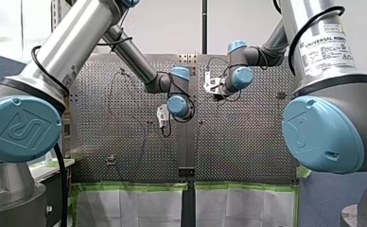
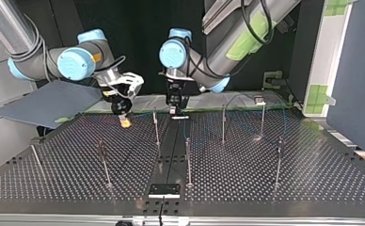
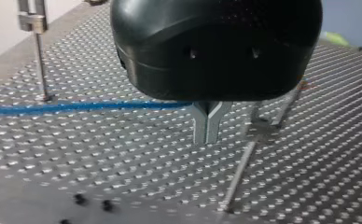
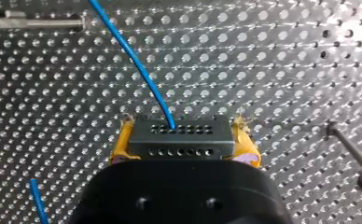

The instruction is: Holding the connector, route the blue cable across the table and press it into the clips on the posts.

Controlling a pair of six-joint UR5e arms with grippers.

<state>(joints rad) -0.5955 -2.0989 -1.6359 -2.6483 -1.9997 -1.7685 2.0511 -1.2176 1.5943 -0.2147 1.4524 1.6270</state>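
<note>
Connector (image 4: 179, 135) sits clamped between yellow pads (image 4: 122, 142) of my right tool (image 4: 184, 145).

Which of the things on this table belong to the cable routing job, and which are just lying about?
Job: blue cable; connector, clamped in my right gripper; clip posts; my left gripper.
Lying about: grey board at the top view's left; green tape; black plate.
</note>
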